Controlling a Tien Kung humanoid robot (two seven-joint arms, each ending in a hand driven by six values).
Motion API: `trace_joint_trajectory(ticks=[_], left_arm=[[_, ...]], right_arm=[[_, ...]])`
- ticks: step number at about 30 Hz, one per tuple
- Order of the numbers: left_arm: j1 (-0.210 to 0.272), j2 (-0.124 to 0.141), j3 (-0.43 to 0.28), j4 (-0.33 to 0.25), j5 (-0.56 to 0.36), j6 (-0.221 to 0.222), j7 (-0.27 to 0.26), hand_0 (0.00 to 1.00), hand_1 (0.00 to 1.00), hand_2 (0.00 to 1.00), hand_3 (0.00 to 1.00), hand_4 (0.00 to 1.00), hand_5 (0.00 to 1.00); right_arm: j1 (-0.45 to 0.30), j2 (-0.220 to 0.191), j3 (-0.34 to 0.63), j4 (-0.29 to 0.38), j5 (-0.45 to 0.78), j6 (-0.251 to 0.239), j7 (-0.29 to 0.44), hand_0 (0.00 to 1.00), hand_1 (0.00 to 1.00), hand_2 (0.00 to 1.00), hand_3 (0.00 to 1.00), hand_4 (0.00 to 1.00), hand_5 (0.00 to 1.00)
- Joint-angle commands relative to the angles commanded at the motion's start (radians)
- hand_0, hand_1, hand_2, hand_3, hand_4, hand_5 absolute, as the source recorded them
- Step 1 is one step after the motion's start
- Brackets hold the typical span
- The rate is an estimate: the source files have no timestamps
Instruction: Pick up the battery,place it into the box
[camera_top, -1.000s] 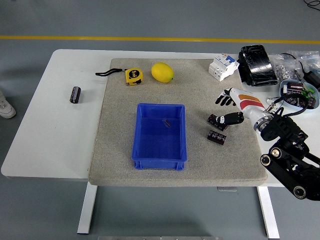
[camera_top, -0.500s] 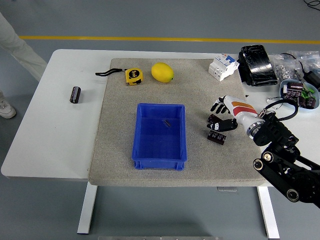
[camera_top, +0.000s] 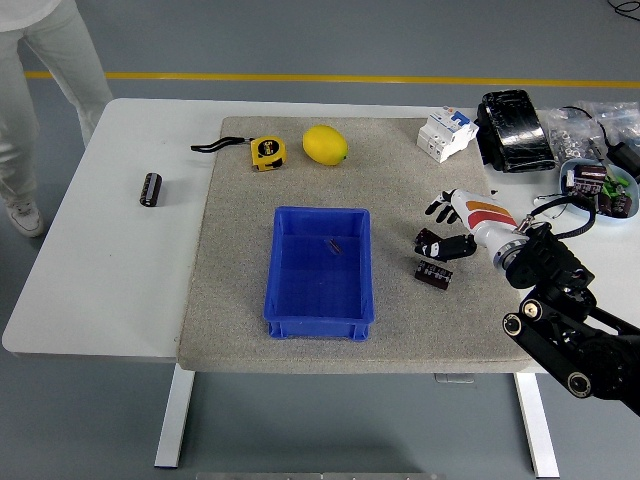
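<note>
Right hand (camera_top: 447, 232) edged nearer, over upper battery (camera_top: 430, 241), long axis tilted down-right.

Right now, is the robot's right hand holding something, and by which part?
It cannot be told for sure. The right hand is over one dark battery, fingers at its right end; a second battery lies free.

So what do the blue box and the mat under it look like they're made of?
The blue box looks like moulded plastic: uniform colour, slight sheen, rimmed edges. The mat looks like coarse felt or foam, matte and speckled grey-beige; which one I can't tell.
</note>
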Motion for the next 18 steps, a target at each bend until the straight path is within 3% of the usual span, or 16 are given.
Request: trace_joint_trajectory(ticks=[18], left_arm=[[-0.007,-0.001,0.031,-0.003,-0.035,-0.001,0.001,0.608,0.572,0.616,0.699,0.727,0.717]], right_arm=[[0.011,0.032,-0.024,-0.088,-0.004,-0.015,-0.027,0.526,0.503,0.508,0.562,0.936,0.308]])
